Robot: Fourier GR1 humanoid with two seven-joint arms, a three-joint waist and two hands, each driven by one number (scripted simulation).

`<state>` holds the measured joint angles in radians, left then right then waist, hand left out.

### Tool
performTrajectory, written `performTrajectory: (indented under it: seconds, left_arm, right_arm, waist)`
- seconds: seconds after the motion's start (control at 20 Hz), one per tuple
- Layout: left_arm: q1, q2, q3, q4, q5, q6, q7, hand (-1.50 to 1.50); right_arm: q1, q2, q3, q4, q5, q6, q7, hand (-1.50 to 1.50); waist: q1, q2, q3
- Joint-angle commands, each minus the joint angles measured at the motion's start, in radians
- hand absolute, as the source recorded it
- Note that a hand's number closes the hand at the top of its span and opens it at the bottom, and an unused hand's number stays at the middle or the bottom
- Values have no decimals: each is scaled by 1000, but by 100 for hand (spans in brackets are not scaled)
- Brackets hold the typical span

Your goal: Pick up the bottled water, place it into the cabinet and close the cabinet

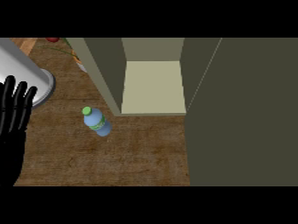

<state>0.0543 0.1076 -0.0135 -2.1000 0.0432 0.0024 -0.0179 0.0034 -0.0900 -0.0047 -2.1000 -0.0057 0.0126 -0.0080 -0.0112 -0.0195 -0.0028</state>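
left hand beside bottled water

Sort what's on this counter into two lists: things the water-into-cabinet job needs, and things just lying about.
Job:
- bottled water, on the counter, green cap
- cabinet, open, shelf bare
- cabinet door, swung open at the right
- left hand, open at the left edge

Lying about:
- grey cylinder, upper left
- red item, top edge, too cut off to identify

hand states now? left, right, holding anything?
Left hand: open, fingers straight, resting at the view's left edge, holding nothing; bottle stands apart on the counter.
Right hand: not in view.
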Motion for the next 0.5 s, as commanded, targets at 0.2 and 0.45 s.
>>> performTrajectory:
  seconds: [0.2, 0.45]
  left_arm:
    - [-177, 61, 45, 150, 132, -145, -45, -150]
    - [-113, 72, 39, 145, 275, -166, 199, -150]
  right_arm:
    - [84, 46, 63, -123, -23, 18, -13, -150]
    - [176, -15, 55, -173, -208, 89, 253, -150]
  waist:
    - [-1, 20, 2]
    - [2, 17, 3]
